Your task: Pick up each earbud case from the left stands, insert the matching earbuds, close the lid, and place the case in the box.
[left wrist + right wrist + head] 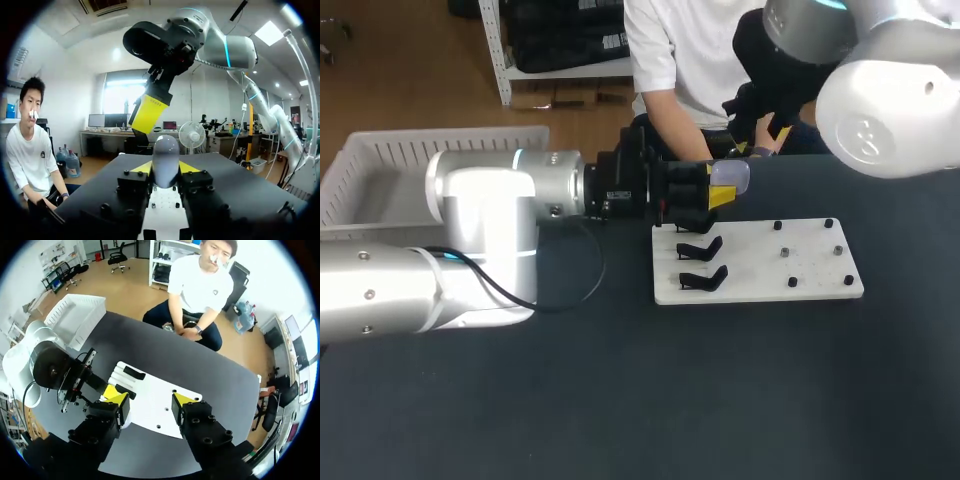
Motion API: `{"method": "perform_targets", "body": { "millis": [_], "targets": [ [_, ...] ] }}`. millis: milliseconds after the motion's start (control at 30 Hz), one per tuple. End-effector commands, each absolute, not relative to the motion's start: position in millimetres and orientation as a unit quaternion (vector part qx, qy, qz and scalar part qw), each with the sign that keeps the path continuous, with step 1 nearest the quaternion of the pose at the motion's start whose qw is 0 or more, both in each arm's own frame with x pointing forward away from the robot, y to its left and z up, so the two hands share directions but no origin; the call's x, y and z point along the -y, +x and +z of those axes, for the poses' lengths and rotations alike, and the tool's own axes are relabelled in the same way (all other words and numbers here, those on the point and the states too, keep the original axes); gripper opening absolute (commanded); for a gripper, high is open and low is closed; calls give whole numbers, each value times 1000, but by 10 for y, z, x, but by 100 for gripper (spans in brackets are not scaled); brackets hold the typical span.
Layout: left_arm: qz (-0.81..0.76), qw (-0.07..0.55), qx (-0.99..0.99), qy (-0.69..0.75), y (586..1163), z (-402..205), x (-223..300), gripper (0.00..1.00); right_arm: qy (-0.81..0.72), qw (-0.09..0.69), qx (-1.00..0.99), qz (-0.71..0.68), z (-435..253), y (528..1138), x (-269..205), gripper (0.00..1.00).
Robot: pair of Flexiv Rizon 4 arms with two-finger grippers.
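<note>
A pale lavender earbud case is held lid-closed over the far left corner of the white board, with my left gripper shut on it. In the left wrist view the case stands upright between the yellow tips. My right gripper hangs above and just beyond the case, and one of its yellow fingers shows over it. Seen from its own wrist, the right gripper is open, with nothing between its tips, looking down on the board. Three black stands on the board's left side are bare.
Several small dark pegs stick up from the board's right half. A white slatted basket sits at the table's far left. My left arm's thick body lies across the left of the table.
</note>
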State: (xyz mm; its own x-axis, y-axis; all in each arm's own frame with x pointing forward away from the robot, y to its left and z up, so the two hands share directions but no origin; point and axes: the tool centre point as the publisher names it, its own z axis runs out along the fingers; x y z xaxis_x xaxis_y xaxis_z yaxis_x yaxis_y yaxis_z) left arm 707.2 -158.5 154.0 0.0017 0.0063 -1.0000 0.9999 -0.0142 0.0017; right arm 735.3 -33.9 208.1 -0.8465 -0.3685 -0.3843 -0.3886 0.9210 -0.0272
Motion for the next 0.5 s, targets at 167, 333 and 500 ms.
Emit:
{"method": "perform_targets", "body": {
  "millis": [167, 333, 500],
  "targets": [
    [-461, 533, -510, 493, 7083, 1781, 1038, 0, -132, 280, -950, 31, 2159, 6974, 741, 100],
    [-409, 563, -523, 493, 7220, 1957, 462, 0, -105, 294, -950, 26, 2098, 6813, 866, 100],
    [-366, 577, -544, 487, 7422, 2046, -221, 0, -80, 299, -950, 33, 1992, 6628, 938, 100]
  ]
}}
